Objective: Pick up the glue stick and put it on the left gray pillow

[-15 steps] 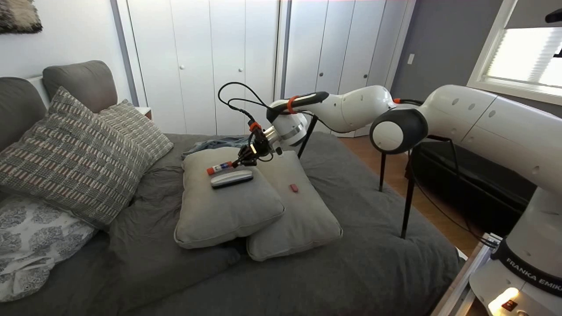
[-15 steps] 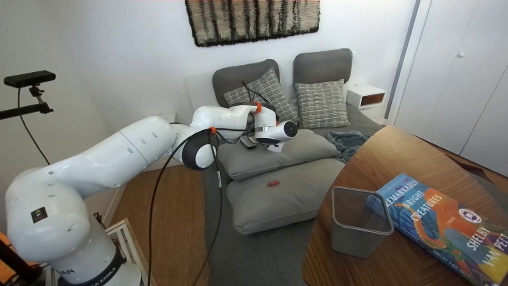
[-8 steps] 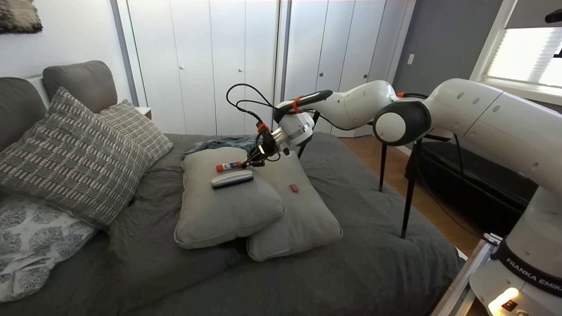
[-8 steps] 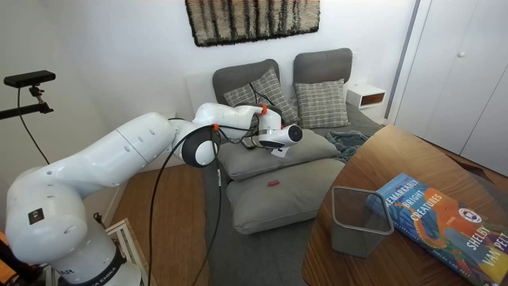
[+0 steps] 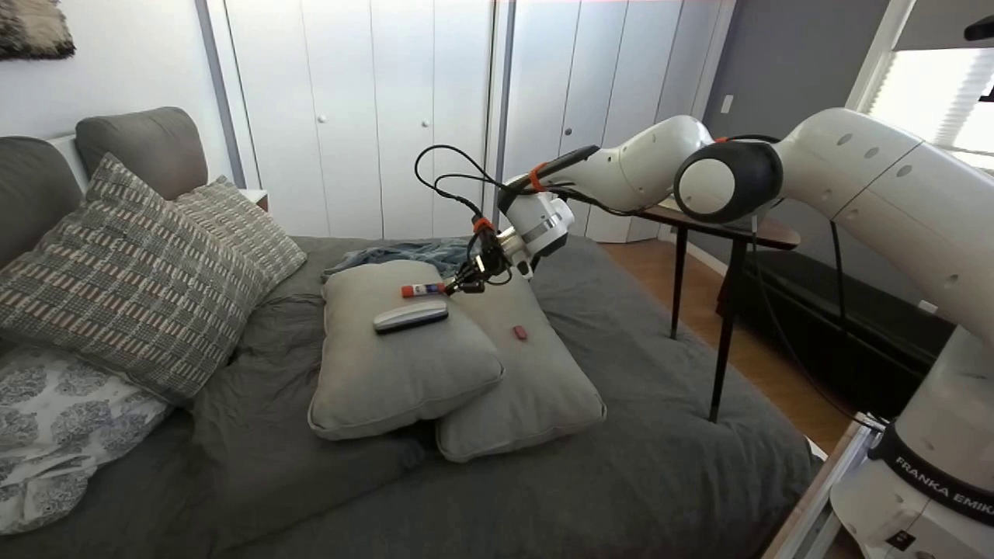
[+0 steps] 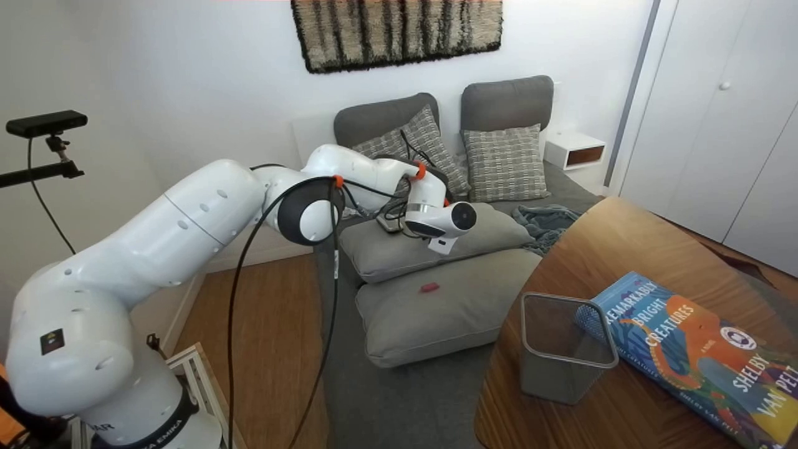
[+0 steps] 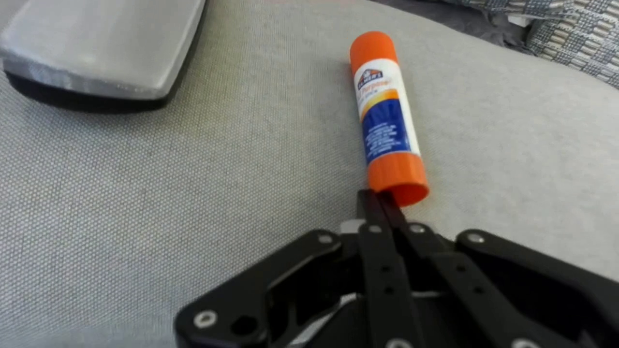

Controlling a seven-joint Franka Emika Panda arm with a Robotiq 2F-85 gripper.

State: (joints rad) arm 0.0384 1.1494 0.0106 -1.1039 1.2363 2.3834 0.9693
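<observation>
Orange-and-white glue stick (image 7: pixel 387 117) w/ blue label: wrist view, R of ctr., upper half of frame, slightly slanted, hollow end toward bottom. Gripper (image 7: pixel 378 195) comes in from bottom edge; fingers nearly together, clamped on rim of that hollow end. Stick is over upper part of left gray pillow (image 5: pixel 400 373), ctr.-left of frame in an exterior view; can't tell if it touches fabric. Silver-topped dark case (image 5: pixel 410 317) lies on same pillow, just below stick there; upper L corner in wrist view. Twin pillow (image 5: pixel 536 396), partly overlapped by the left one, sits lower R of it w/ small red block (image 5: pixel 519 332) on top. Both on gray bed (image 5: pixel 543 505); patterned pillows (image 5: pixel 132 287) far L. In an exterior view robot arm (image 6: pixel 206 206) runs lower L to ctr., hiding stick; wood table (image 6: pixel 623 249) lower R w/ mesh bin (image 6: pixel 555 374) & book (image 6: pixel 692 355); wall rug (image 6: pixel 399 34) top ctr.
</observation>
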